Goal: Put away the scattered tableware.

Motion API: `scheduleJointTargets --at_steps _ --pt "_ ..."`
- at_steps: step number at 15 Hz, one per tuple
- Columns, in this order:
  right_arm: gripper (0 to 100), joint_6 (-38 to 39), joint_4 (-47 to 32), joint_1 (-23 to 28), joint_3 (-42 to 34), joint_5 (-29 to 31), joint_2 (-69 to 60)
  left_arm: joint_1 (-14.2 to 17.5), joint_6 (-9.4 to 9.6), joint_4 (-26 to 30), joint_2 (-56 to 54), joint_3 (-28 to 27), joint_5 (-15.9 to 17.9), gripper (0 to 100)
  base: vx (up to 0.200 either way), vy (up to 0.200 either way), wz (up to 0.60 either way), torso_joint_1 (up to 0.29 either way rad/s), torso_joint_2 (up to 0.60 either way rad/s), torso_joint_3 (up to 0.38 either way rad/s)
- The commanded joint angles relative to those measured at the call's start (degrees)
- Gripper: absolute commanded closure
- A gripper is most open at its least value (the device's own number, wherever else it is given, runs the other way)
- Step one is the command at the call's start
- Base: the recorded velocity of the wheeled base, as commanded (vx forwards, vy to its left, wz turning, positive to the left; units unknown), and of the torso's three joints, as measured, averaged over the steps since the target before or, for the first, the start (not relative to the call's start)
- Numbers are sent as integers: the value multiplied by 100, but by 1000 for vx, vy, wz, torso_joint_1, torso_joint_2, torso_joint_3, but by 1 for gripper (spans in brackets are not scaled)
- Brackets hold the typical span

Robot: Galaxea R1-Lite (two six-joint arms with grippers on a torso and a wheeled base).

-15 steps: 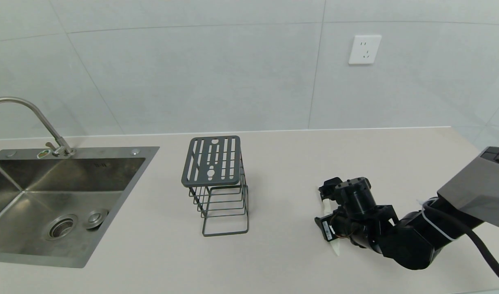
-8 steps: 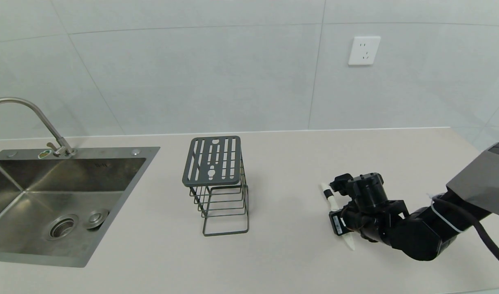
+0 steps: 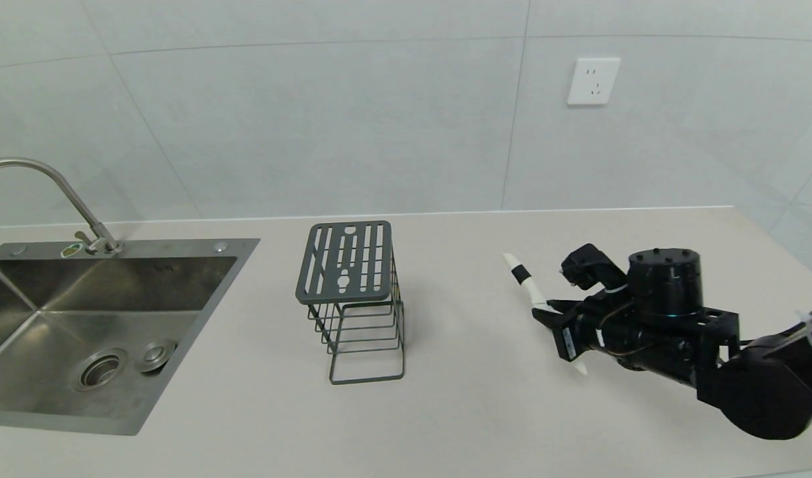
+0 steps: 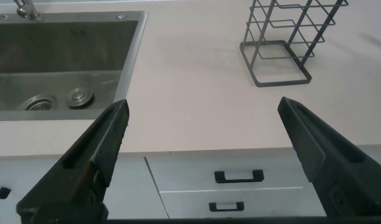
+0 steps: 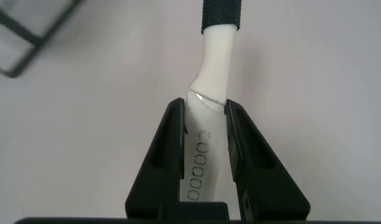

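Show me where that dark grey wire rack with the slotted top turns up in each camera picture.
Head view: the dark grey wire rack stands mid-counter, right of the steel sink.
Left wrist view: its lower frame, with the sink to one side.
Right wrist view: a blurred wire corner beyond the black-banded white knife.
Shared landmark: the pale countertop.

Count: 1 knife (image 3: 528,286) (white, probably ceramic), 1 wire rack (image 3: 349,265), 1 sink (image 3: 180,247), 1 faucet (image 3: 95,236), 1 wall socket (image 3: 593,80), 3 black handles (image 4: 239,177).
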State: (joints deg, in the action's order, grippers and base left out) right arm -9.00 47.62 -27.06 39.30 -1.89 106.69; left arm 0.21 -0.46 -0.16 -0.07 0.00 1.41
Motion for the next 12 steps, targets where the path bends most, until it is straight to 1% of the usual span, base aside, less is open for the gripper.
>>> scheduleJointTargets --at_steps 1,2,3,5,7,10,12 --pt "100 -129 116 -18 -265 -365 -817 6 2 -2 7 0 -1 0 0 0 0 0 0 0" --pt "100 -533 125 -10 -248 -778 -1107 6 2 -2 7 0 -1 0 0 0 0 0 0 0" --pt "100 -805 125 -1 -265 -1042 -1282 6 2 -2 7 0 -1 0 0 0 0 0 0 0" --pt "100 -1139 125 -10 -309 -1402 -1502 6 -6 -2 7 0 -1 0 0 0 0 0 0 0" --pt "100 -1245 125 -10 -248 -1736 -1573 6 -6 -2 7 0 -1 0 0 0 0 0 0 0" --pt "100 -1491 125 -10 -309 -1666 -1704 6 11 -2 7 0 -1 0 0 0 0 0 0 0" --pt "100 -1684 125 -10 -336 -1419 -1704 6 73 -11 7 0 34 0 0 0 0 0 0 0"
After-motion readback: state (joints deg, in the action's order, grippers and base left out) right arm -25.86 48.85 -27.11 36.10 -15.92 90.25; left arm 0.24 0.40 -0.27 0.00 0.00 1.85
